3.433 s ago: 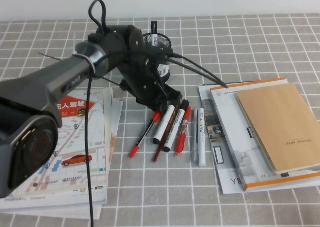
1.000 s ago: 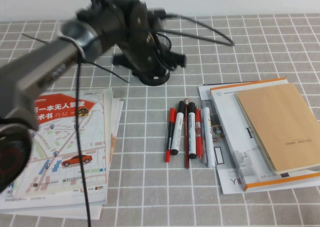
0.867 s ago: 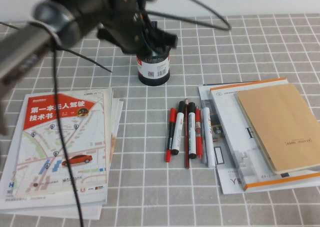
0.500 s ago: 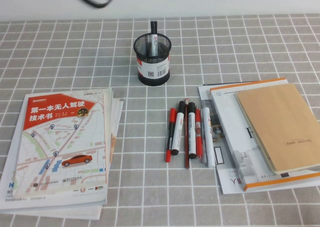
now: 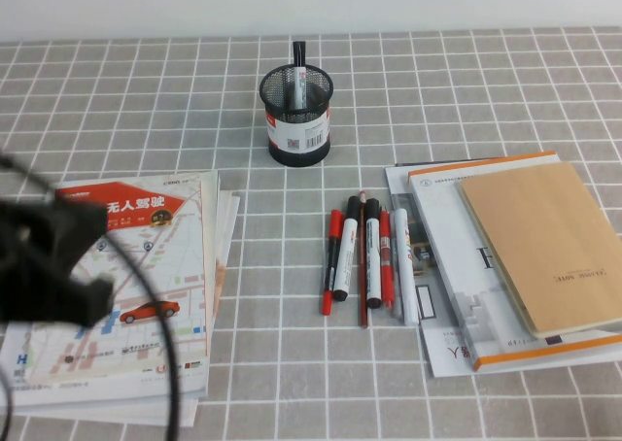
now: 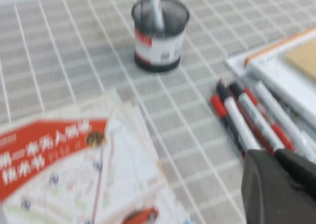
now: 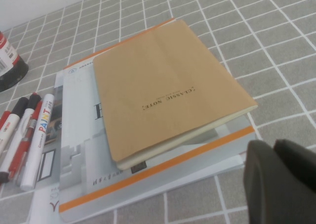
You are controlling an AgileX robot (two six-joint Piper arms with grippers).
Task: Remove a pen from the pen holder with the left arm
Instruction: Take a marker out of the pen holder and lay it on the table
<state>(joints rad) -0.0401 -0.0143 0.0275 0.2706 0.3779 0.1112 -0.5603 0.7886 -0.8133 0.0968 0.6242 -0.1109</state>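
Grey tiled surface: left pincer (image 6: 274,160), closed and empty, hangs over the booklet (image 5: 165,218); 1 upright pen (image 5: 296,72) in the pen holder (image 5: 296,125) stands well beyond. Right pincer (image 7: 273,150), closed, beside the notebook (image 7: 163,86).

left gripper (image 6: 274,157): low, near-left, fingers closed | right gripper (image 7: 274,147): low, fingers closed

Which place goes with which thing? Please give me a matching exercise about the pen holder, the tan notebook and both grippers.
1 pen holder; 2 tan notebook; 3 left gripper; 4 right gripper.
A on top of the book stack; B shut, above the map booklet; C shut, beside the book stack; D behind the row of pens, one pen inside.
Pairs: 1-D, 2-A, 3-B, 4-C.
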